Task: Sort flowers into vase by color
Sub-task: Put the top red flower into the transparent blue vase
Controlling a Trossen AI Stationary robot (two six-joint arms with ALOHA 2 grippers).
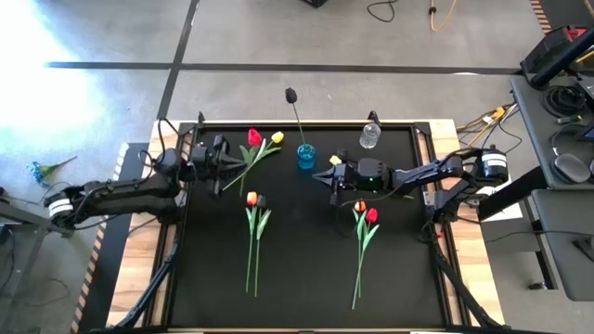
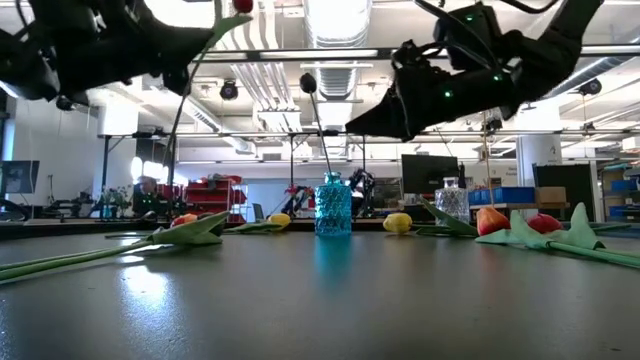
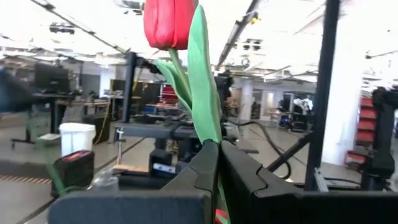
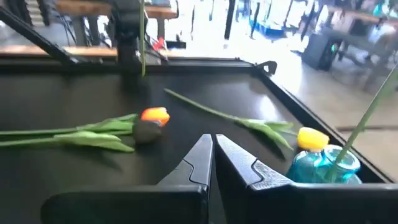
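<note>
Two dark jointed arms, white-banded near their bases, with angular black fingers.

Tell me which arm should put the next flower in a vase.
Left, probably. The left pincer is already shut on a red tulip, held upright off the table. The right pincer looks shut on nothing, though it hovers nearer the blue vase, which holds a dark tulip.

Matt black tabletop (image 1: 306,269) with a faint sheen, pale wood edging (image 1: 447,130), faceted glossy blue glass vase (image 2: 333,205), clear shiny glass jar (image 1: 370,136), smooth waxy red tulip (image 3: 169,23), matt dark plastic left gripper (image 3: 217,163).
</note>
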